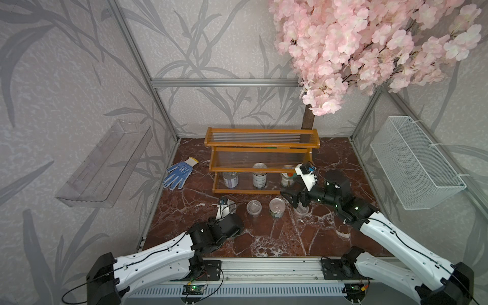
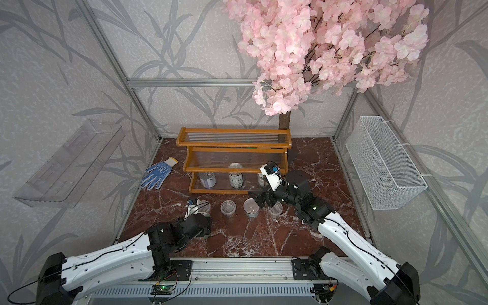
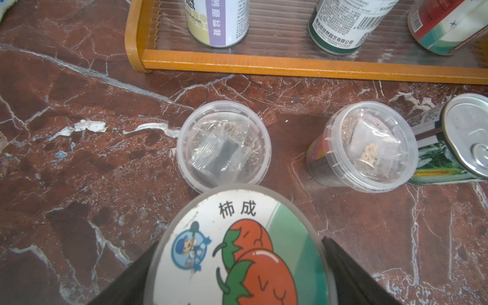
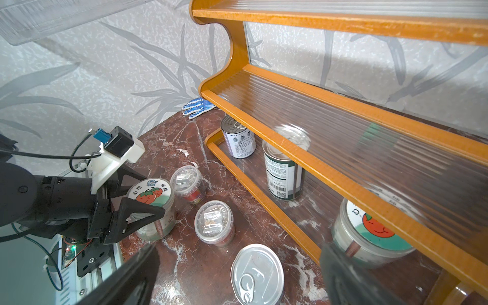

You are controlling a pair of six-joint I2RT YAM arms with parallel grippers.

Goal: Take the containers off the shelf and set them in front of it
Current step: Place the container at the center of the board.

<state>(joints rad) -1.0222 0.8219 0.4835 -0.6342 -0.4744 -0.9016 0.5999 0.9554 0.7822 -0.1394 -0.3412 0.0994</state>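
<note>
The wooden shelf (image 1: pixel 261 144) has two tins (image 1: pixel 230 179) (image 1: pixel 259 175) and a tomato-lid jar (image 4: pixel 369 232) on its bottom tier; the upper tiers are bare. In front of it stand two clear cups (image 3: pixel 224 148) (image 3: pixel 369 153), a pull-tab tin (image 4: pixel 256 274) and a third cup (image 1: pixel 301 210), half hidden by my right arm. My left gripper (image 3: pixel 240 243) is shut on a second tomato-lid jar (image 4: pixel 150 200), which rests on the marble nearer the front. My right gripper (image 4: pixel 240 249) hangs open above the loose tin, next to the shelf's right end.
A blue dotted glove (image 1: pixel 178 173) lies left of the shelf. The blossom tree's trunk (image 1: pixel 307 118) rises behind the shelf's right end. A white wire basket (image 1: pixel 414 163) hangs on the right wall, a clear tray (image 1: pixel 105 163) on the left wall.
</note>
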